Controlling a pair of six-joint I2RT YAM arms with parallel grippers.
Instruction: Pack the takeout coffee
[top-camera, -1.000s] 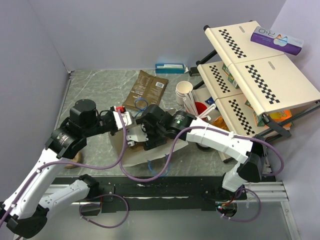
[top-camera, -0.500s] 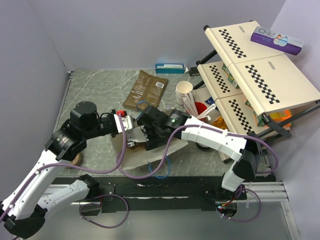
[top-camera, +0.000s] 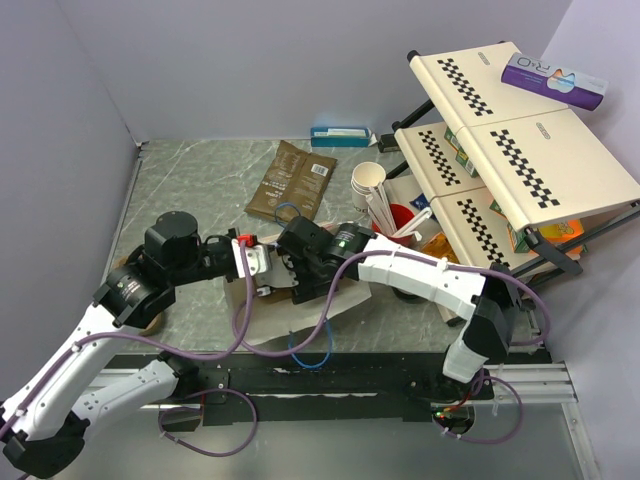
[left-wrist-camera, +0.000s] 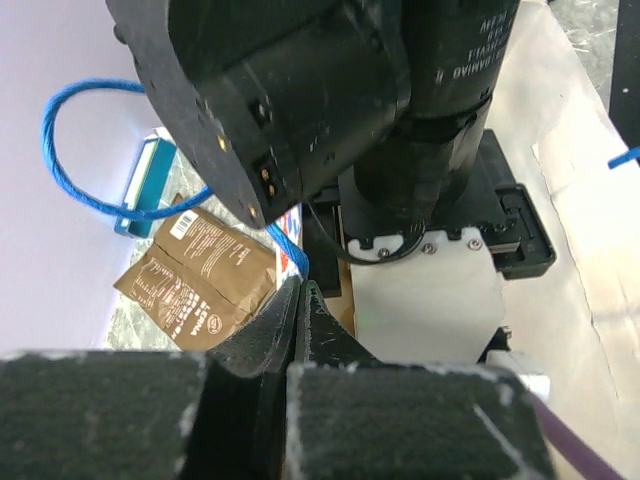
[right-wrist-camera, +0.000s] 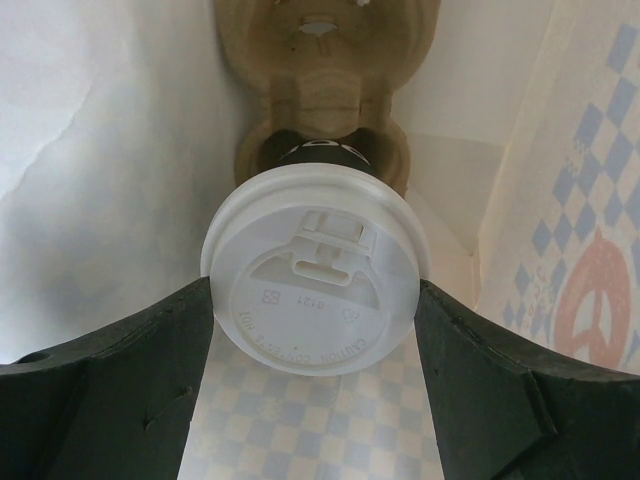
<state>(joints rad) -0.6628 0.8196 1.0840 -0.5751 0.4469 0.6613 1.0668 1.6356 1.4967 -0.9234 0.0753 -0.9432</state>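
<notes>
The takeout coffee shows in the right wrist view as a cup with a round white lid (right-wrist-camera: 315, 300). It sits in a slot of a tan cardboard cup carrier (right-wrist-camera: 322, 60) inside a white paper bag (right-wrist-camera: 110, 170). My right gripper (right-wrist-camera: 315, 305) is shut on the cup, one black finger (right-wrist-camera: 150, 370) on each side of the lid. In the top view the bag (top-camera: 300, 318) lies on the table with the right gripper (top-camera: 292, 283) reaching into it. My left gripper (top-camera: 257, 263) is at the bag's mouth, fingers (left-wrist-camera: 270, 330) pressed together, apparently pinching the bag's blue cord handle.
A brown coffee pouch (top-camera: 292, 180) and a blue box (top-camera: 340, 135) lie at the back. A stack of lidless cups (top-camera: 367, 185) and a red cup of sticks (top-camera: 400, 215) stand by a checkered rack (top-camera: 520, 150) on the right. The bag's other blue cord handle loops near the front.
Both grippers and the bag have shifted slightly toward the near edge. The right gripper stays shut on the lidded cup inside the bag.
</notes>
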